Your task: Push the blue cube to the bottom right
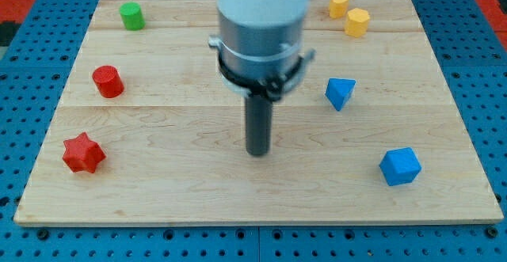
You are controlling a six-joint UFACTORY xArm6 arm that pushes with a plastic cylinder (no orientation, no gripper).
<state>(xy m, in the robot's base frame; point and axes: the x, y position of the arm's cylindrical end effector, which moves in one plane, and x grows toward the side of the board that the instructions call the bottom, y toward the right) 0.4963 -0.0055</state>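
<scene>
- Camera view: rod's tip (258,152) is moving over mid-board, touching nothing; no jaws to open or close.
- Blue cube (399,166) sits at four o'clock from the tip, well apart, already near the bottom-right corner.
- Blue wedge-like block (340,93) lies at two o'clock.
- Risk: a hard or off-centre shove could spin the cube off the board's edge (475,214).

A robotics lab bench: a wooden surface (198,191) on blue perforated pegboard (483,80), with a robot arm (261,24) overhead

Single view, high front, angled down, close
</scene>
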